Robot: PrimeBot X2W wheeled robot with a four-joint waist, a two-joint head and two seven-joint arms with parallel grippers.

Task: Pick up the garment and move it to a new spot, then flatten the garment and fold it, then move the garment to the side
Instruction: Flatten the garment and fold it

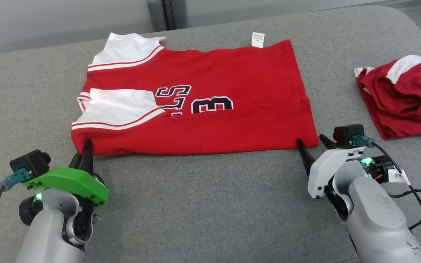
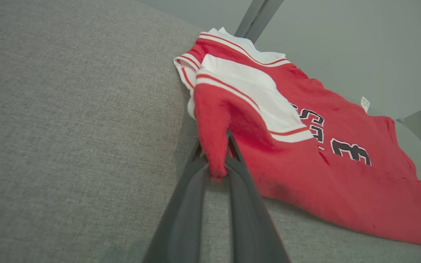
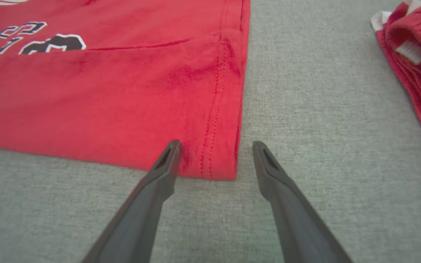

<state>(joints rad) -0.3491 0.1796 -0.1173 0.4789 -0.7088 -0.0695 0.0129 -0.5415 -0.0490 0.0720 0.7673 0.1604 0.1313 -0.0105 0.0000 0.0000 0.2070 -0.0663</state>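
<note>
A red garment (image 1: 210, 120) with white, red-striped sleeves and dark numerals lies flat across the middle of the grey padded surface (image 1: 210, 204). Its sleeves are toward the left side and its hem toward the right, and its near portion is folded over the lower halves of the numerals. The left gripper (image 1: 85, 148) has its fingers closed together on the garment's near-left corner. In the left wrist view that corner is pinched between the two dark fingers (image 2: 247, 204) and drawn up into a small peak. The right gripper (image 1: 311, 140) has its fingers spread wide and holds nothing. Its tips are low at the garment's near-right corner, one fingertip (image 3: 167, 159) over the red cloth and the other over bare surface just beside the stitched hem. A white label (image 1: 258, 39) projects from the garment's far edge. A second garment (image 1: 404, 98), crumpled, red and white, lies apart near the surface's right edge.
</note>
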